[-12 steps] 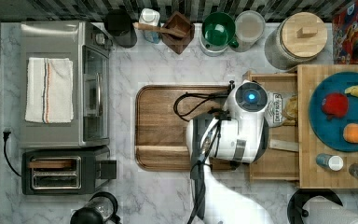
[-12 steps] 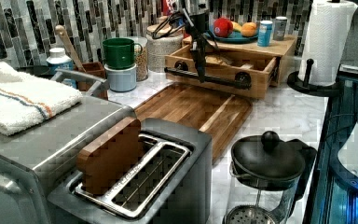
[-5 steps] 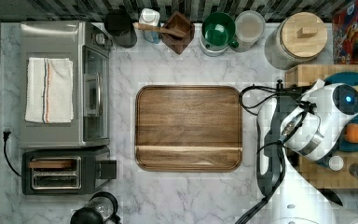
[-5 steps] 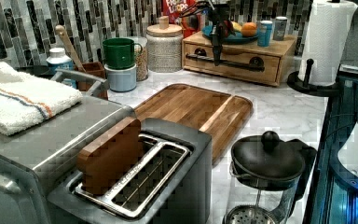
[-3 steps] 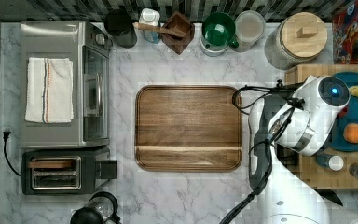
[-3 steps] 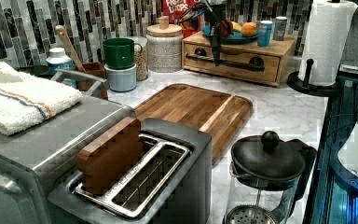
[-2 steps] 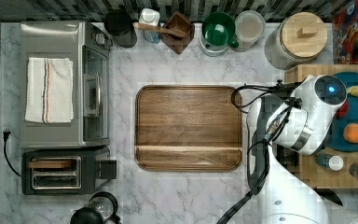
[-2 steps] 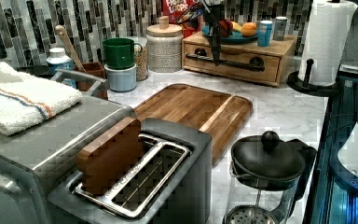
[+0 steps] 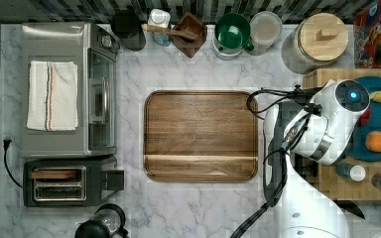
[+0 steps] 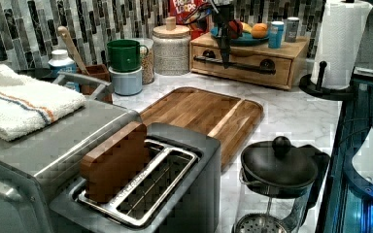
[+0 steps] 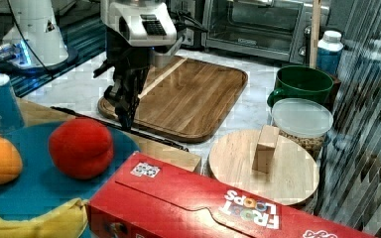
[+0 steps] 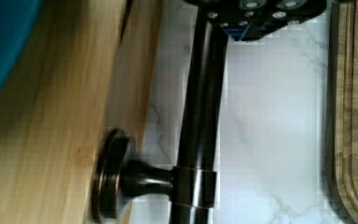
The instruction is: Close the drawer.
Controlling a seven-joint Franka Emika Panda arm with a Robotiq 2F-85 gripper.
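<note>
Now the drawer (image 10: 245, 62) sits pushed in flush with the wooden box under the blue plate (image 10: 243, 39), beyond the dark board (image 10: 201, 114) on the worktop (image 10: 291, 111). The gripper (image 10: 225, 57) hangs at its dark handle (image 12: 200, 135); I cannot tell whether it grips.

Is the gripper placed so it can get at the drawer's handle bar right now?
Probably yes: the gripper hangs right at the dark handle bar on the drawer front, with nothing between them.

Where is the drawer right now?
The drawer sits pushed into the butcher-block stand at the left view's back, under the blue plate, right of the wooden-lidded jar.
</note>
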